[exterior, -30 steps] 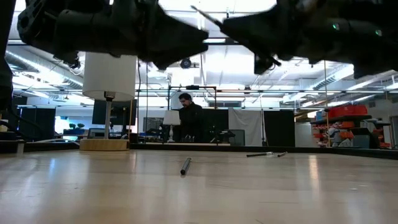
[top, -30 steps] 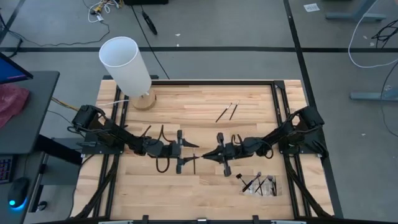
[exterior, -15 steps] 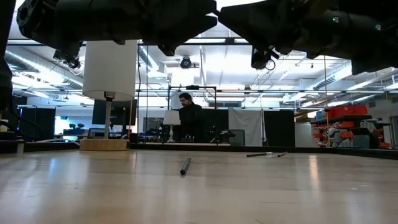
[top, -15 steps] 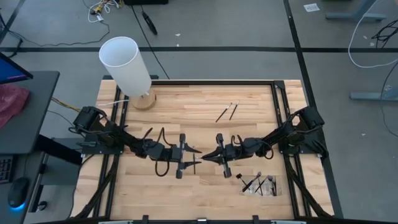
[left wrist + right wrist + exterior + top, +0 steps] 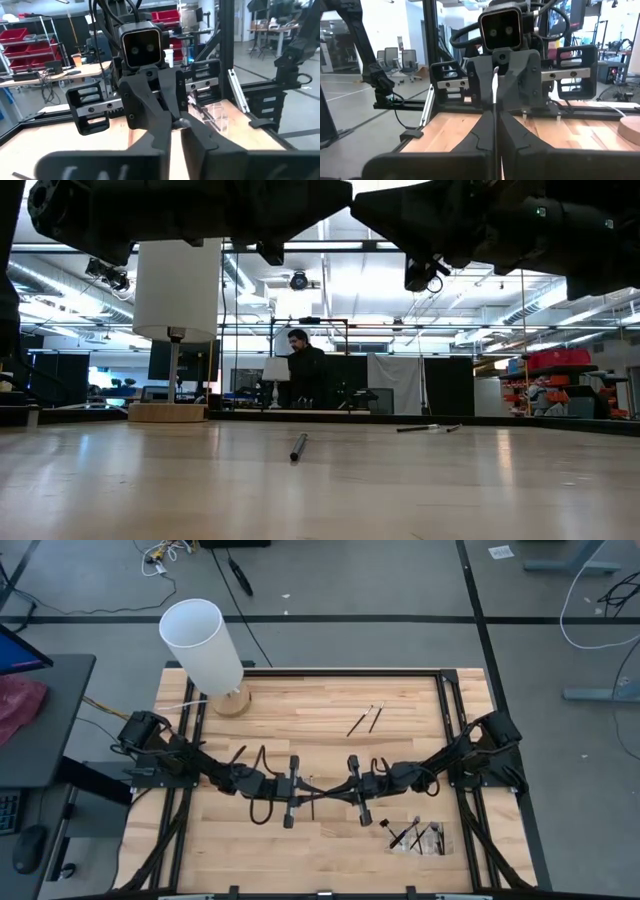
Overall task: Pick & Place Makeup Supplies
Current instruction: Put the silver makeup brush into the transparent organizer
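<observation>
Above the table's middle, my left gripper (image 5: 318,790) and my right gripper (image 5: 334,792) meet tip to tip, both level. A thin makeup brush (image 5: 494,80) runs between them, and both grippers are shut on it. Another dark brush (image 5: 298,446) lies flat on the table below them. Two more brushes (image 5: 366,720) lie on the wood toward the far right. Several brushes sit in a clear tray (image 5: 418,836) at the near right. My left gripper pinches the brush between its two fingers (image 5: 485,85), coming level from the table's left. The brush shows as a thin pale line between them, lifted clear of the table. My right gripper has the brush between its shut fingers (image 5: 482,132), coming level from the table's right. Which part of the brush it has is hidden by the fingers themselves.
A tall white cylinder (image 5: 200,640) stands on a round wooden base at the far left corner. A black frame (image 5: 440,690) borders the table. Bare wood lies along the far middle and the near left. A person (image 5: 305,370) stands in the room beyond the table.
My left gripper has moved toward the table's right and slightly up to meet my right gripper, then shut its fingers on the brush sticking out of the right gripper. My right gripper has kept still.
</observation>
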`<action>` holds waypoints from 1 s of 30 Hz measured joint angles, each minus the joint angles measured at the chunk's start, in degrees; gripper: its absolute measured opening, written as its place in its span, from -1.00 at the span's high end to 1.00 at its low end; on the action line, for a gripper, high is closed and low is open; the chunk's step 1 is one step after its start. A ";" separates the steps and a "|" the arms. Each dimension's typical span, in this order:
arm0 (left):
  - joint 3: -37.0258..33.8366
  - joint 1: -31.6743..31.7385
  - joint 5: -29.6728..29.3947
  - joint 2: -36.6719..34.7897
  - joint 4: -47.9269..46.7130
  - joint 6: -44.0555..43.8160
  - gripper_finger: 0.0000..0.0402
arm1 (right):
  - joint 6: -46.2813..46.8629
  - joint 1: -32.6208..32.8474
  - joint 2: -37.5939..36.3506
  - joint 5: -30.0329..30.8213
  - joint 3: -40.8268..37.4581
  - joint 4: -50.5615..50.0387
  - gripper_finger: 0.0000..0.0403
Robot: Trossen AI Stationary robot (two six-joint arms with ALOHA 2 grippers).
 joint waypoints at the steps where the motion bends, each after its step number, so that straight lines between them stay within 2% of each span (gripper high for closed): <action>1: 0.00 0.00 -0.22 0.00 -0.27 0.11 0.89 | 0.08 0.00 0.00 0.07 0.00 -0.42 0.97; 5: 0.00 0.00 -0.18 0.00 -2.34 -0.22 0.92 | 0.97 0.00 -0.07 1.49 0.01 -3.31 0.89; 9: -0.01 0.13 -0.16 -0.01 -3.84 -1.43 0.89 | 2.25 0.00 -1.68 4.03 -0.17 -10.31 0.69; 14: 0.02 1.17 0.30 -0.02 -7.04 -3.11 0.92 | 4.53 0.01 -9.64 5.62 0.37 -30.87 0.37; 18: 0.02 3.19 0.30 -0.02 -9.61 -6.60 0.89 | 5.57 1.41 -14.78 13.36 3.87 -50.19 0.14; 20: 0.02 4.35 0.30 -0.02 -9.81 -9.26 0.89 | 4.95 2.23 -15.12 16.87 6.72 -56.42 0.08; 25: 0.02 6.68 -1.90 -0.02 -10.90 -13.89 0.90 | 2.96 3.70 -12.64 21.78 12.61 -63.15 0.06; 30: 0.01 6.92 -2.64 -0.04 -11.73 -15.17 0.89 | 2.80 3.98 -8.66 30.45 15.78 -63.50 0.17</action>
